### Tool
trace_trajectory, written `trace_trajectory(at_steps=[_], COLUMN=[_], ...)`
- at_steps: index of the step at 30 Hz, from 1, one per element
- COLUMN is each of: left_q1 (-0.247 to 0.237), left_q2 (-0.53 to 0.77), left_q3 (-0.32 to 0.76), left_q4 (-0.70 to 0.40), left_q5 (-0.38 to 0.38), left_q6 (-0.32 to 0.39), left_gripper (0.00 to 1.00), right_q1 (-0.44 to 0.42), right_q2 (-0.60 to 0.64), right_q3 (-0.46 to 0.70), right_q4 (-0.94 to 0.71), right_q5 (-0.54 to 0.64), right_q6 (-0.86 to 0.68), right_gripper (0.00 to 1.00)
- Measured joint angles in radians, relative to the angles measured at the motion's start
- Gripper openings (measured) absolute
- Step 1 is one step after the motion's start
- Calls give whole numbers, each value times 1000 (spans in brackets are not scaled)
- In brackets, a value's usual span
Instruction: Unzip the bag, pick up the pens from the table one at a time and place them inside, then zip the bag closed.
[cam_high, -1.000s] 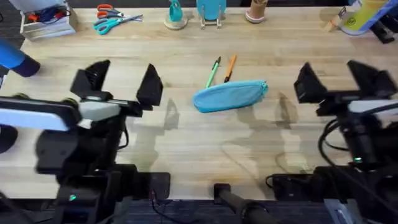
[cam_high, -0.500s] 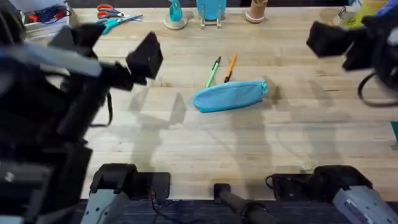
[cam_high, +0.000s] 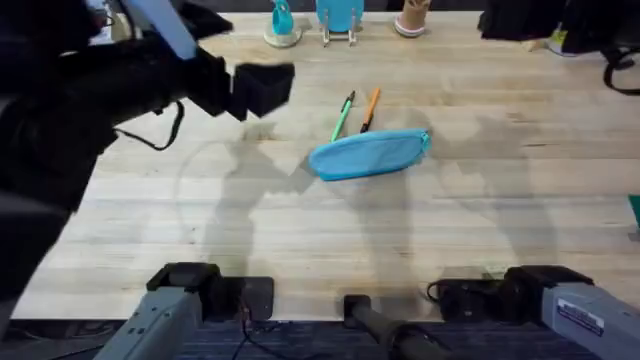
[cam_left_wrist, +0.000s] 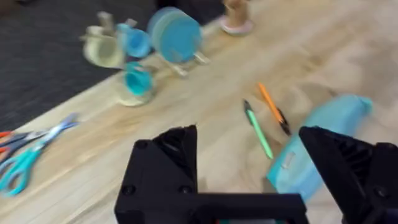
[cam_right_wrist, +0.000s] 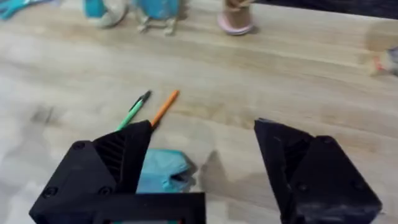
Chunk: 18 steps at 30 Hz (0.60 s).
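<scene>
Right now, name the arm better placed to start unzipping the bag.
Left, probably: the left gripper hangs open near the bag, beside the pens. The right gripper, also open, sits farther back.

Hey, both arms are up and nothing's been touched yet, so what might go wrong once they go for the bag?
1. The green pen and orange pen lie side by side, tips almost at the bag; a descending left pincer might knock them.
2. The bag is soft and lies loose on the table; it may slide when the zipper is pulled.
</scene>
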Motion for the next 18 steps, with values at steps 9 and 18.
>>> trace_trajectory(at_steps=[9, 18], left_q1=[0, 0], left_q2=[94, 93], left_q3=[7, 7], left_q4=[-187, -375], left_q5=[279, 402], left_q6=[293, 432], left_gripper=[993, 993], right_q1=[0, 0], right_q2=[3, 3], right_q3=[3, 4], right_q4=[-137, -188], right_q5=[-132, -143], right_q6=[-163, -245], right_gripper=[996, 996])
